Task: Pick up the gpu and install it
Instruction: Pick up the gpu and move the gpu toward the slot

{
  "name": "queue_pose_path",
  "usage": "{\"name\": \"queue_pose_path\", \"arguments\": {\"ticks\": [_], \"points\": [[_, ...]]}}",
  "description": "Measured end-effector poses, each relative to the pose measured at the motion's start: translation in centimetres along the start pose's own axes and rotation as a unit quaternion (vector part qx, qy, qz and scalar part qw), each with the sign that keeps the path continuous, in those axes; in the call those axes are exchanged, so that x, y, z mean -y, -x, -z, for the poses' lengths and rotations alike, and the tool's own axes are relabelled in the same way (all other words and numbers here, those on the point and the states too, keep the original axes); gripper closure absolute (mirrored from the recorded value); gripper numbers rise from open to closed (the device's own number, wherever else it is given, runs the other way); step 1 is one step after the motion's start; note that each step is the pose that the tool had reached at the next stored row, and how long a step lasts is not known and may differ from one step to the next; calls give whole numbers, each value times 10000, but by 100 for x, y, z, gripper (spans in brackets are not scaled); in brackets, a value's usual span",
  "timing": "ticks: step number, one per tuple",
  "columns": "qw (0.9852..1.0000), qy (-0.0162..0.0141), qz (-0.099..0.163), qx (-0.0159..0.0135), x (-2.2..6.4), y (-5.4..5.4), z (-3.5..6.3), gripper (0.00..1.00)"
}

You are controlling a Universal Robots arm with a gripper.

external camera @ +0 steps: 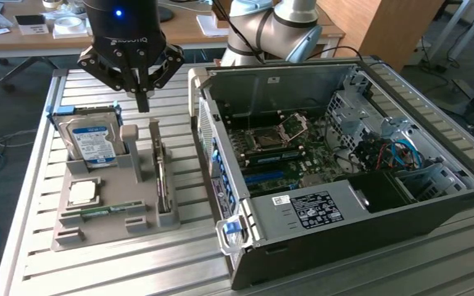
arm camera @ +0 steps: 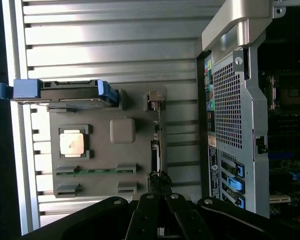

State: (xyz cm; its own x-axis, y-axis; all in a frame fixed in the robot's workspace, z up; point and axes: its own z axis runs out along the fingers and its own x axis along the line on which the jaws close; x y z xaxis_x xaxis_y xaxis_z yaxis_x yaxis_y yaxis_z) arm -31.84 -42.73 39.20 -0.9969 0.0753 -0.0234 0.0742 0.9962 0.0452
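Closest to the camera in the exterior view, the slatted metal table [external camera: 97, 265] has an open computer case [external camera: 434, 203] lying on its side on the exterior view's right, with the motherboard [external camera: 286, 154] in plain sight. Just beside it on the exterior view's left is a grey holder tray [external camera: 97, 231]. At the tray's near end there's a small green memory stick [external camera: 105, 211] standing on its edge, then a processor chip [external camera: 83, 192] in its pocket. The gpu [external camera: 163, 179] stands on its edge in the slot along the tray's case side, untouched. Further back, the blue-labelled hard drive [external camera: 93, 140] leans upright at the far end. The gripper [external camera: 144, 105] hangs high above the gpu, fingers pinched together with nothing in them. Behind it all are the arm [external camera: 278, 28] and a cluttered desk [external camera: 195, 24].
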Motion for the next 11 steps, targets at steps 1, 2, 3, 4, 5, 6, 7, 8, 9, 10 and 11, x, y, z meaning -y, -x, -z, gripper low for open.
{"name": "queue_pose_path", "arguments": {"ticks": [1, 2, 3, 4, 5, 6, 7, 8, 9, 10, 11], "points": [[10000, 0, 0, 0, 0, 0, 0, 89], [10000, 0, 0, 0, 0, 0, 0, 89], [10000, 0, 0, 0, 0, 0, 0, 89], [10000, 0, 0, 0, 0, 0, 0, 89], [10000, 0, 0, 0, 0, 0, 0, 89], [10000, 0, 0, 0, 0, 0, 0, 89], [10000, 0, 0, 0, 0, 0, 0, 89], [10000, 0, 0, 0, 0, 0, 0, 89], [10000, 0, 0, 0, 0, 0, 0, 83], [10000, 0, 0, 0, 0, 0, 0, 83], [10000, 0, 0, 0, 0, 0, 0, 77]]}}
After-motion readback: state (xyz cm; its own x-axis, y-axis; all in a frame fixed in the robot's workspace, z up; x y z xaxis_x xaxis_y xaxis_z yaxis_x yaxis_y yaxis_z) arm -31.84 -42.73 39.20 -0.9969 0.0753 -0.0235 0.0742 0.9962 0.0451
